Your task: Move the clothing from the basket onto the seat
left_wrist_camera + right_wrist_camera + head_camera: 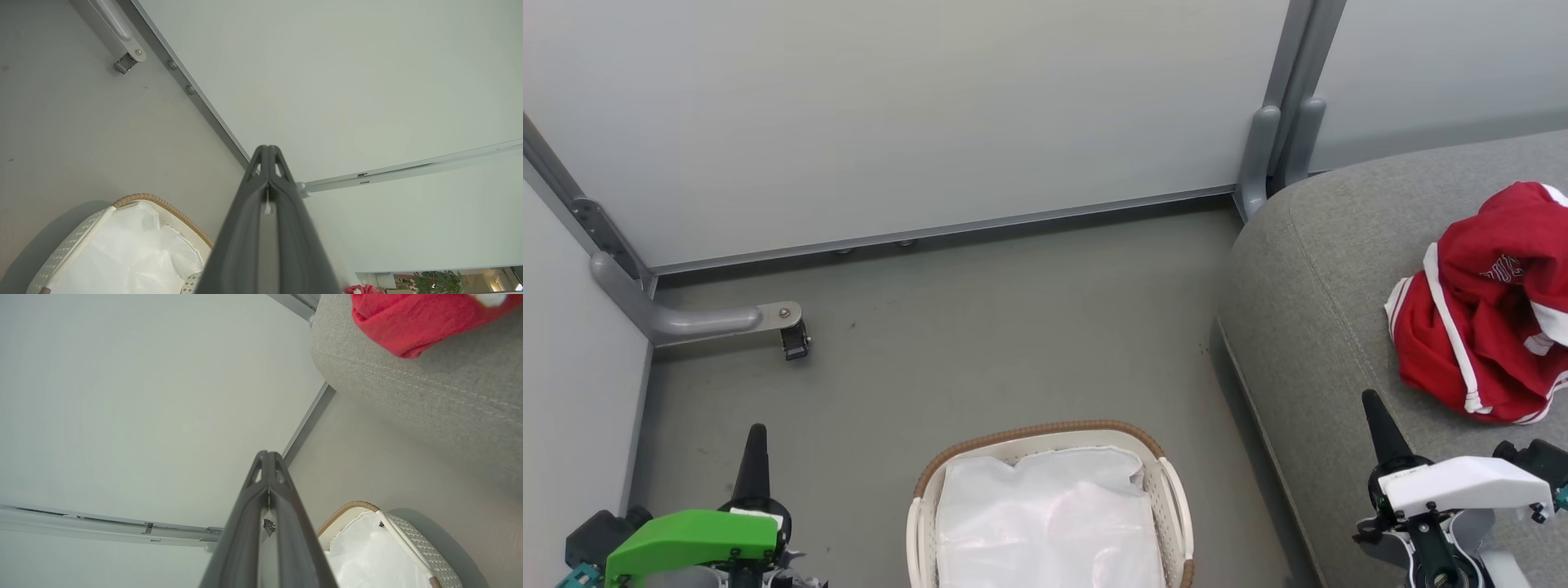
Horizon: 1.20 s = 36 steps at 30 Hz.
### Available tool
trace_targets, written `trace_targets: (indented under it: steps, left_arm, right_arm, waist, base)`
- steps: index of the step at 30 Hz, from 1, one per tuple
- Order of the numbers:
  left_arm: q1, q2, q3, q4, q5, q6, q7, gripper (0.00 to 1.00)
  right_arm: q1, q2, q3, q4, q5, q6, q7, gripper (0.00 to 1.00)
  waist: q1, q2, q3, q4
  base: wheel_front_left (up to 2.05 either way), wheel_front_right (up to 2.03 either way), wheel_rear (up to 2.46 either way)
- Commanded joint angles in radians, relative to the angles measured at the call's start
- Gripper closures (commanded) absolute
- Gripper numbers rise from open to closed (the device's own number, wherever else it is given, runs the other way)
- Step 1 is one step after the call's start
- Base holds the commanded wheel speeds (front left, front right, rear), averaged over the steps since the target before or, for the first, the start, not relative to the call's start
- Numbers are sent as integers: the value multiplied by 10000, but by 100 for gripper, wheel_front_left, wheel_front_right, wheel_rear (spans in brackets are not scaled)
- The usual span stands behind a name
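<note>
**Basket reads clear of red: verify, don't grab**

- Seat: the grey couch cushion on the robot's right. It carries the load, so the drop zone is fine.
- Basket: on the floor between the arms, just beside the seat's front edge. No red shows inside it.
- Red clothing: bunched in one heap with white stripes on the seat, well in from the rounded edge. The right side of the head view cuts it off, so I can't tell its full extent.
- White sheet: covers the basket's inside. It isn't task clothing, so leave it in.
- Left hand: clenched and empty, over the floor left of the basket.
- Right hand: clenched and empty, above the seat near the heap's lower hem, not touching it.

My read is that the transfer is essentially done and the step is a check. To do it well:
1. Tilt the head over the basket, since the sheet could hide a garment under it.
2. If red shows, open one hand, come straight down, and pinch only red fabric.
3. Retract the right arm away from the heap, because the fingertip could snag the hem and drag it toward the edge.
</note>
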State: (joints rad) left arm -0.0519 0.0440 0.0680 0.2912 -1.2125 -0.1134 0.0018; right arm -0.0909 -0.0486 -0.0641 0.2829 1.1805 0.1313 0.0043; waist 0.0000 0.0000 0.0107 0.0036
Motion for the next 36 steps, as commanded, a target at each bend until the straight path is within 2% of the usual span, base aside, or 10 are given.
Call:
trace_targets:
  steps: [1,36]
  left_arm:
    - [-249,70,72,-129,-281,-41,82,100]
    - [-564,88,380,-388,-3027,-162,863,100]
  right_arm:
    - [-138,-40,-68,-117,272,-5,72,100]
    - [-207,-31,-405,-331,3256,-6,850,100]
  waist:
    - [0,0,-2,-1]
    - [0,0,-52,-25]
  base:
    - [0,0,0]
    - [0,0,0]
